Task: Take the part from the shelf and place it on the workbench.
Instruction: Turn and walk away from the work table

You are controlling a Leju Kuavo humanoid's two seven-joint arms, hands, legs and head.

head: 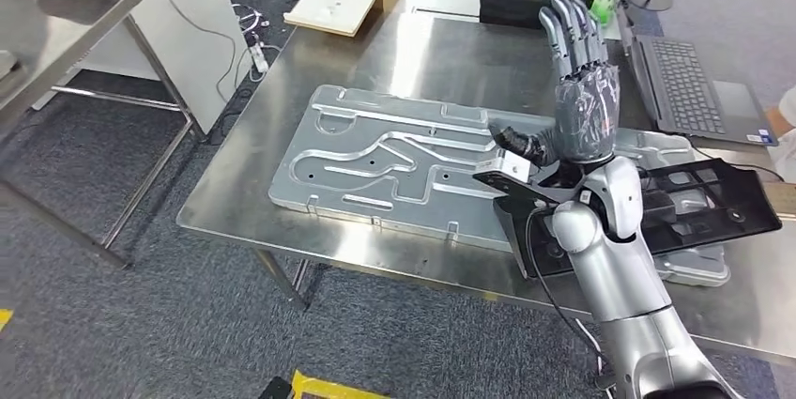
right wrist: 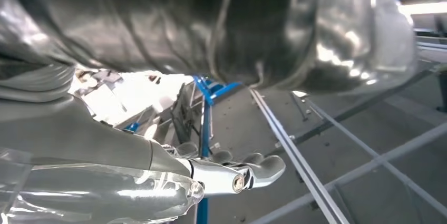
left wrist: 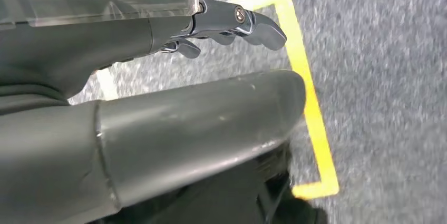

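At upper right of the head view, the right hand (head: 584, 89) is raised, fingers straight and spread, holding nothing. Beneath its wrist the black part (head: 713, 207) lies on the metal plate (head: 375, 160) on the workbench (head: 422, 52). In the left wrist view, the left hand (left wrist: 232, 21) hangs over the floor, fingers loose and empty.

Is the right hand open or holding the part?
Open: the right hand is raised with fingers straight and apart, holding nothing; the black part lies flat on the workbench.

silver part (head: 394, 169) | black tray (head: 695, 207) | yellow floor tape (left wrist: 311, 103)
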